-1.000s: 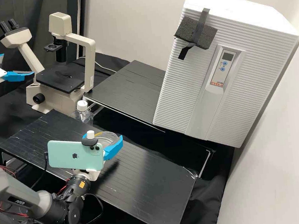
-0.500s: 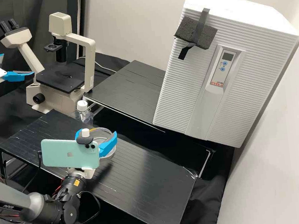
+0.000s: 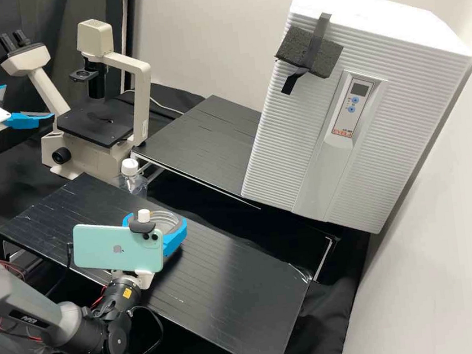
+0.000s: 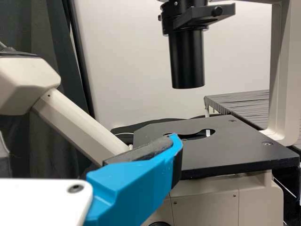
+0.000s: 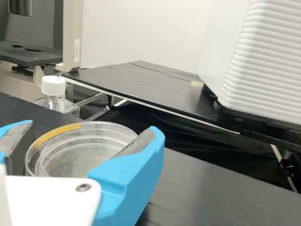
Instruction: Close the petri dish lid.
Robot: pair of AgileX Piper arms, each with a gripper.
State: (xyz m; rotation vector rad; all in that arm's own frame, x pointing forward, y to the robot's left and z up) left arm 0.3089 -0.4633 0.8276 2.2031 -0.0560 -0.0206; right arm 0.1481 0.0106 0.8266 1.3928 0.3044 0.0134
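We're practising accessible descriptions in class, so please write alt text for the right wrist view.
The right pincer is around a clear, round petri dish edged partly in yellow. Beyond are a white-capped bottle, part of a microscope and a white ribbed cabinet.

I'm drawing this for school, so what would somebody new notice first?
Probably the huge white ribbed box at the high view's right. Next, maybe the blue right tool around a clear round dish, over the front black table. The cream microscope at the back left stands out too.
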